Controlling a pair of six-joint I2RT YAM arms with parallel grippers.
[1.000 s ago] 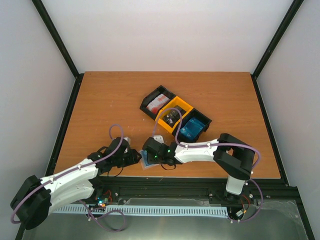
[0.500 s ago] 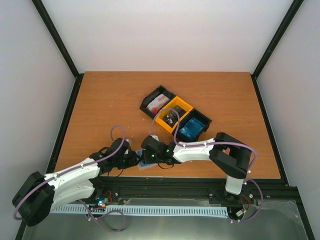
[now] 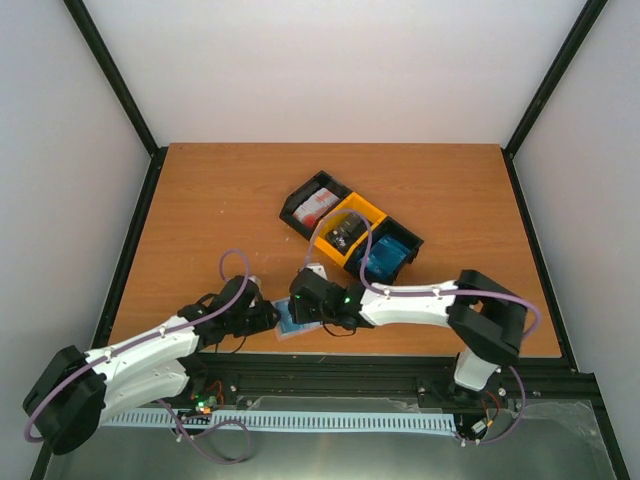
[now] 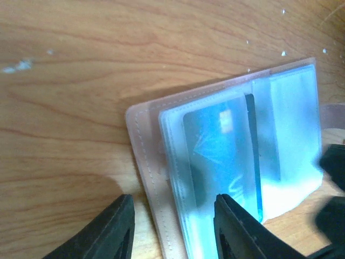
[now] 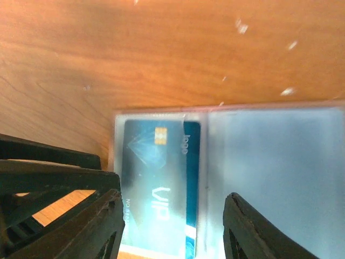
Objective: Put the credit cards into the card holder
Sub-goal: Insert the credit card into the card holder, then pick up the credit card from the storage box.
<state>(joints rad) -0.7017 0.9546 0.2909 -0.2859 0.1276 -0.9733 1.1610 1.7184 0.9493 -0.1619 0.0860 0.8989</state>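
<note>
Open holder (image 3: 293, 322) lies flat on the bench (image 3: 200, 220) near its 6 o'clock edge, between the two pincers. In the left wrist view its long axis runs 8–2 o'clock. A blue card (image 4: 221, 156) appears seated in a clear pocket, long axis 12–6, chip end at 12. The left pincer (image 4: 173, 208) and right pincer (image 5: 173, 202) both stand open over it, gripping nothing. The card is likely light, stiff and slick: pinch its short end. The holder is likely soft and apt to slide: pin the cover.

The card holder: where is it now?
In the top view, the card holder lies open near the front edge of the table, between the left gripper and the right gripper.
</note>
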